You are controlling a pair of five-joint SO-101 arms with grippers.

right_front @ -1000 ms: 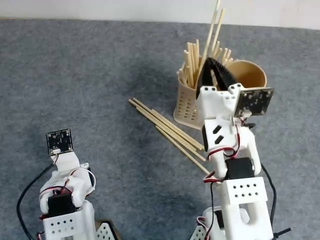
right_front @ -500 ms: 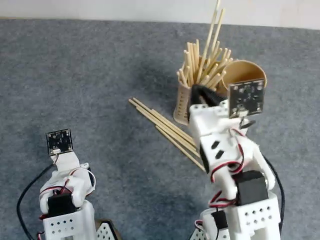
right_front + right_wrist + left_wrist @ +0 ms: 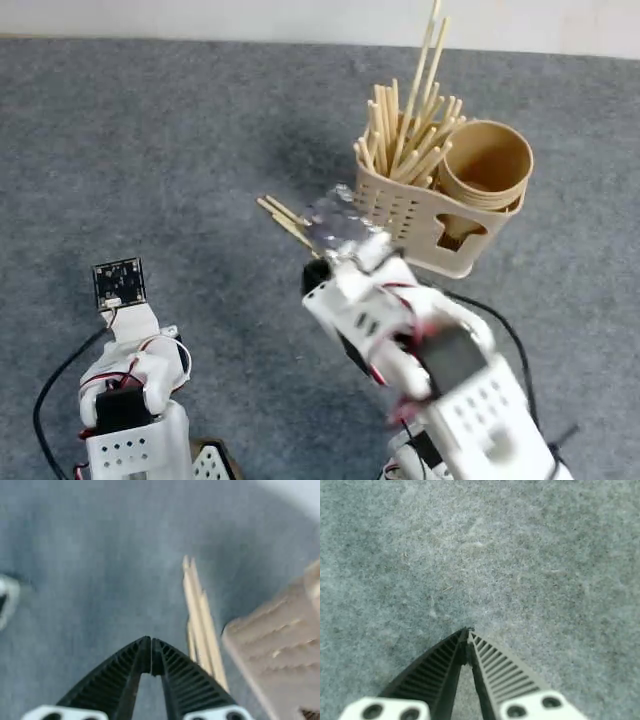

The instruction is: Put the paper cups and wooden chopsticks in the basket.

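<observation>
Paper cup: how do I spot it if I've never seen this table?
On the grey mat, find the beige basket near the far edge. One half bristles with standing chopsticks; the paper cup sits in the other half, the only round, open-mouthed brown thing there.

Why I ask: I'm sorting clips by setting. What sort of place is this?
Likely a robot test bench rather than a kitchen: a grey felt-like mat serves as the work surface, a left arm and a right arm sit side by side, and a basket holds wooden chopsticks and paper cups.
</observation>
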